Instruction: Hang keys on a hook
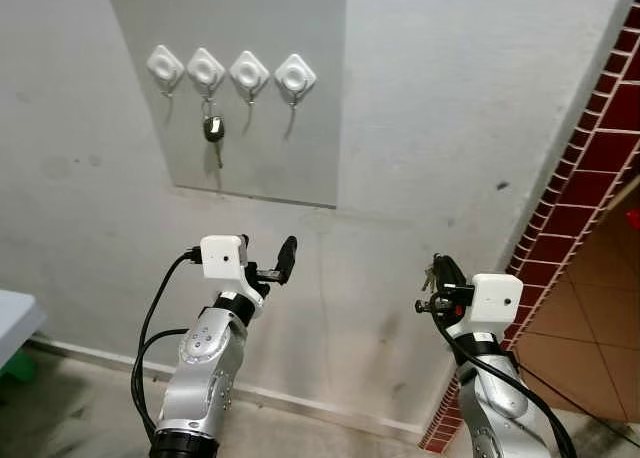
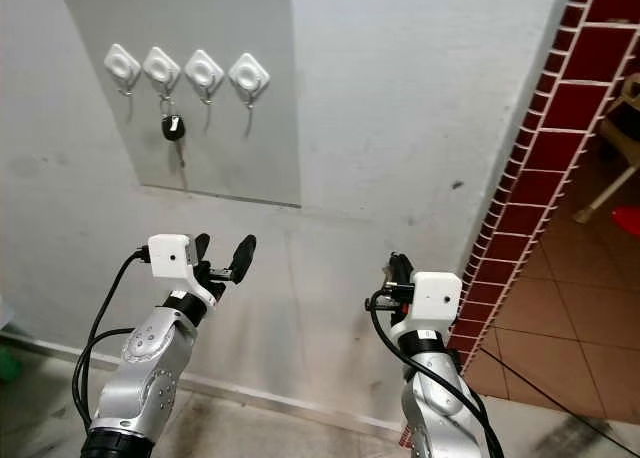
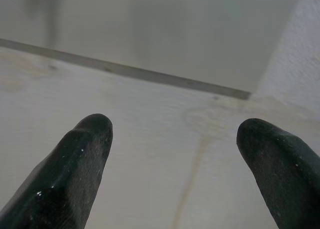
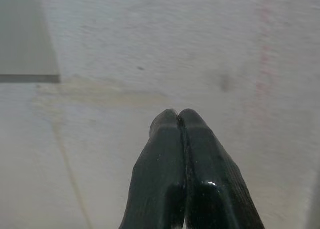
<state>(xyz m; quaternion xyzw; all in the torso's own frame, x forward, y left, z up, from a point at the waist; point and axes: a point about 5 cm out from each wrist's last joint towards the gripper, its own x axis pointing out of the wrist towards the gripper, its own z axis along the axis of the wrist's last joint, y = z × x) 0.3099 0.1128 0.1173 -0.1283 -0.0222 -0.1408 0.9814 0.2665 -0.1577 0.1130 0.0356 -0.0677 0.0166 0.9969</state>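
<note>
Nearest, left gripper (image 1: pixel 268 262) spread wide and empty; right gripper (image 4: pixel 179 120) pinched closed on a bunch of keys. Higher up, car key (image 1: pixel 213 130) already hanging from the second hook (image 1: pixel 206 72) on the grey board (image 1: pixel 310 128). Hanging apparently not done yet; next, hang the held keys.

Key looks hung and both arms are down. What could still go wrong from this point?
1. The key hangs from one small hook; if an arm rises near the panel, it could knock the key off.
2. The open left hand points at the wall just below the panel, so a forward step may scrape it.
3. The shut right hand sits near the red tiled corner; turning could clip it.
</note>
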